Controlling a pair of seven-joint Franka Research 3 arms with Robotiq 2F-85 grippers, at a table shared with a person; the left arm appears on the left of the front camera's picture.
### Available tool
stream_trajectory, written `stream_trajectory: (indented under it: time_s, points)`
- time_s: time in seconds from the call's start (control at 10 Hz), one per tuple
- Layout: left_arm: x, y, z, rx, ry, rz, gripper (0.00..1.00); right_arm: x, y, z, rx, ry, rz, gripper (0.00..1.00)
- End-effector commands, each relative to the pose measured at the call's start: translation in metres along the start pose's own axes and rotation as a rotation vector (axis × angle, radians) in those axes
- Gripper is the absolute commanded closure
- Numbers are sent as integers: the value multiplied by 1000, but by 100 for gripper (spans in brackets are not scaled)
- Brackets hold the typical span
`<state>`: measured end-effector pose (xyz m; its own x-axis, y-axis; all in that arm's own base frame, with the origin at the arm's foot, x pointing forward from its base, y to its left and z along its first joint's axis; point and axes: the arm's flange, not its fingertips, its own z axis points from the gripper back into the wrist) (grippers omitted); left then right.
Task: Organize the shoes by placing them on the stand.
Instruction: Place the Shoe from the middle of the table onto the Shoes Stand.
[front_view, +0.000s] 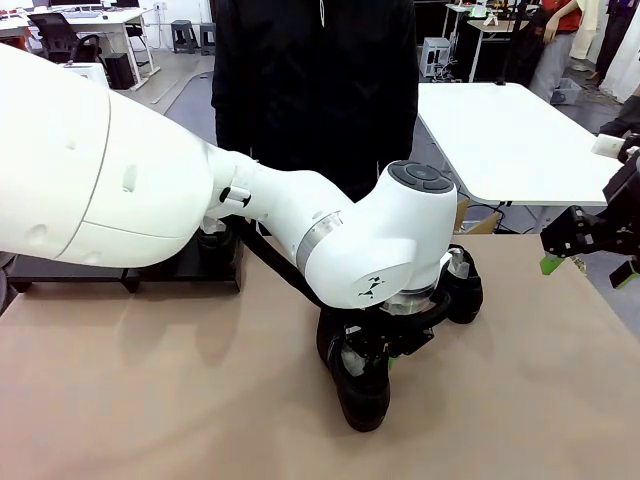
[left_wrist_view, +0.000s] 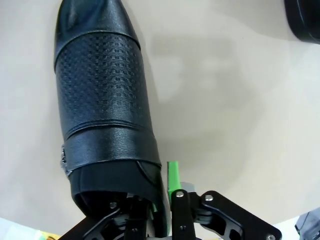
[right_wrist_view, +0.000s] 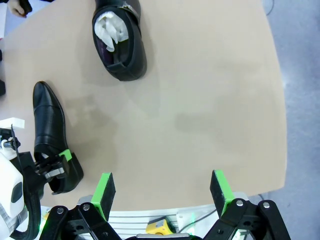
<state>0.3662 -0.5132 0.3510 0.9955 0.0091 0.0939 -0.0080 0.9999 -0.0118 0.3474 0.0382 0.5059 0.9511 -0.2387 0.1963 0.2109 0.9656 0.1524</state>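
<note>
Looks like the pick-up step for one shoe. Down over the near shoe (left_wrist_view: 102, 115) with the left gripper (left_wrist_view: 164, 186), in the middle of the brown table (front_view: 150, 400). Pinching the thin side wall at the heel end, with one green pad outside and the other tucked inside the opening. Toe pointing away from the fingers in the left wrist view.

Hovering off to the right with the right gripper (right_wrist_view: 162, 186), pads spread wide, nothing between them.

Next, probably: lift straight up, carry left and far to the stand (front_view: 90, 272), then set down flat. Calls for a firm hold, because with only one edge gripped it could droop or swing at the toe. Better to go slow and keep clear of the far shoe (right_wrist_view: 120, 42), lying just beyond and to the right of the near one.

Made of black leather, smooth and shiny at the toe, with a band of tiny bumpy squares across the top. Long and narrow, with a rounded toe and a low heel. Likely stiff enough to hold its shape, but slippery. Crumpled white paper stuffed inside the far shoe. Flat, low and dull black for the stand, at the far left, partly hidden behind the big white arm. Smooth and plain brown for the table top.
</note>
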Motion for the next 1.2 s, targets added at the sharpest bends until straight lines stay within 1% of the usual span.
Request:
stream_trajectory:
  time_s: [0.0,0.2,0.3,0.4,0.6,0.7,0.8,0.9,1.0,1.1]
  points:
    - [3,5,5,28,-29,13,100,0,-1,1,0,0,10,0]
    - [6,12,4,17,6,27,100,0,-1,1,0,0,10,0]
    - [8,19,9,10,-3,17,100,0,-1,1,0,0,10,0]
    - [5,29,24,-9,32,13,100,0,-1,1,0,0,10,0]
    - [-9,73,77,-50,16,-135,100,0,-1,1,0,0,10,0]
    - [-14,103,105,-93,-17,-150,100,0,-1,1,0,0,10,0]
    - [-23,135,138,-145,-86,-161,100,0,-1,1,0,0,10,0]
    - [-28,160,161,-136,-141,-197,100,0,-1,1,0,0,10,0]
    - [-28,186,182,-129,-222,-213,100,0,-1,1,0,0,10,0]
    - [-30,203,200,-213,-200,-206,100,0,-1,1,0,0,10,0]
